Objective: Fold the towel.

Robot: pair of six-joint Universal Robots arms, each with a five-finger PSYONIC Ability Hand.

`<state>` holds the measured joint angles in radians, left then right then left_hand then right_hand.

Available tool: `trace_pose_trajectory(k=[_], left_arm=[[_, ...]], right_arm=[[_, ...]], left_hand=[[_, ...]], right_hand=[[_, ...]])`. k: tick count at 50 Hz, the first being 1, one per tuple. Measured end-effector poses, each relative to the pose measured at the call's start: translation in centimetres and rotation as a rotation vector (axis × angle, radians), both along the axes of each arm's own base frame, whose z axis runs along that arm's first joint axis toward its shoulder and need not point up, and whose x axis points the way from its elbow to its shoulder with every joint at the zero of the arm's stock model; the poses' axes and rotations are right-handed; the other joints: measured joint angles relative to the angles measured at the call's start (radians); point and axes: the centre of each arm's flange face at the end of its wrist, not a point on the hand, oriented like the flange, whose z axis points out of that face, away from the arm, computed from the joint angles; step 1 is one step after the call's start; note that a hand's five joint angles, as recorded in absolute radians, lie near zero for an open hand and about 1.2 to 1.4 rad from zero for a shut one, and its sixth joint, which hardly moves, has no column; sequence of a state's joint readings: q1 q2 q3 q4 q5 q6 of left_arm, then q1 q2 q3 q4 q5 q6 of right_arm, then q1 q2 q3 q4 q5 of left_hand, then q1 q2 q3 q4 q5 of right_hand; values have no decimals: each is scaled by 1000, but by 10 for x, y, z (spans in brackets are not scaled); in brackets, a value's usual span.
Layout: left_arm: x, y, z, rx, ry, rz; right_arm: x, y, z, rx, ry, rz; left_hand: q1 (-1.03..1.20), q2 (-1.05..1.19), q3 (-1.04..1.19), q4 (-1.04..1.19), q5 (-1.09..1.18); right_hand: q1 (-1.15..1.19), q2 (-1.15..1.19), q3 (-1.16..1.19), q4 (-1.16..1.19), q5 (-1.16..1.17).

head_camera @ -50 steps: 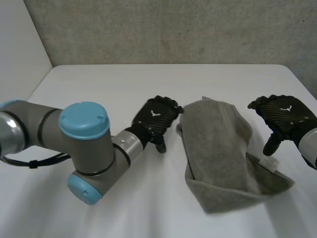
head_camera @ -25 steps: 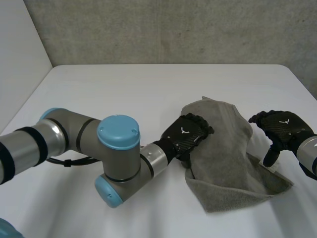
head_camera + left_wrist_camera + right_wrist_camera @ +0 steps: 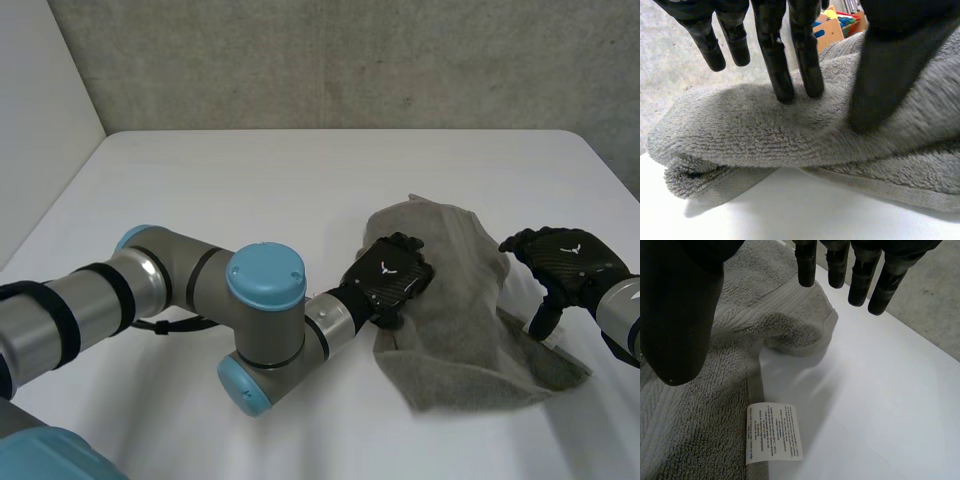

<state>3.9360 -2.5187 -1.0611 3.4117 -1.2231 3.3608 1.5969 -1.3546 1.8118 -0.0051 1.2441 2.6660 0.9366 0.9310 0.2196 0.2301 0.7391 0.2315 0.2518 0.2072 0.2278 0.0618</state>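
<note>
Across the white tabletop [image 3: 250, 190], bare room spreads left of and behind the grey towel [image 3: 465, 300], which is bunched near the right edge. The left hand [image 3: 392, 280], beside the towel a second ago, now presses partly curled fingers [image 3: 780, 65] onto its left fold. The right hand [image 3: 565, 260] hovers relaxed and empty over the right edge, where the right wrist view shows a white label [image 3: 774, 434].

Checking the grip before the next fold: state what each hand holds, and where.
Nothing is held. Left hand presses partly curled fingers and thumb onto the grey towel near its fold; right hand hangs open above the care label.
</note>
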Motion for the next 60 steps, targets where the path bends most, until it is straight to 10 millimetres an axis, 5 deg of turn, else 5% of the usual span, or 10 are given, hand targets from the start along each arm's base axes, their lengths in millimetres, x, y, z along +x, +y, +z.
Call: trace_pose_trajectory(k=[5, 11, 19, 24, 27, 32, 36, 46, 60], left_arm=[[0, 0, -3, -19, -15, -4], [2, -2, 4, -73, -32, 3], [12, -17, 74, -198, 46, 105], [37, -29, 128, -267, 109, 198], [49, -29, 138, -275, 116, 220], [55, -23, 119, -230, 69, 216], [52, -16, 83, -169, -4, 192], [43, -10, 28, -192, -143, 138], [22, 15, 4, -219, -175, -4]], right_arm=[[0, 0, 0, 0, 0, 0], [0, 0, 0, 0, 0, 1], [3, 3, -1, 6, 0, 10], [7, 8, -1, 8, -1, 28], [10, 10, -1, 9, -1, 36], [12, 13, 0, 8, -1, 43], [11, 13, 1, 4, -1, 41], [10, 12, 1, 2, 0, 37], [10, 11, -1, 5, 2, 37]], left_hand=[[375, 384, 0, 0, 404], [377, 387, 0, 0, 413], [378, 387, 0, 0, 413], [378, 387, 0, 0, 413], [367, 381, 0, 0, 407], [-278, -281, 0, 0, -244], [-427, -435, 0, 0, -446], [-433, -448, 0, 0, -475], [-433, -448, 0, 0, -452]], right_hand=[[0, 0, 0, 0, 0], [0, 0, 0, 0, 0], [0, 0, 0, 0, 0], [0, 0, 0, 0, 0], [0, 0, 0, 0, 0], [0, 0, 0, 0, 0], [0, 0, 0, 0, 0], [0, 0, 0, 0, 0], [0, 0, 0, 0, 0]])
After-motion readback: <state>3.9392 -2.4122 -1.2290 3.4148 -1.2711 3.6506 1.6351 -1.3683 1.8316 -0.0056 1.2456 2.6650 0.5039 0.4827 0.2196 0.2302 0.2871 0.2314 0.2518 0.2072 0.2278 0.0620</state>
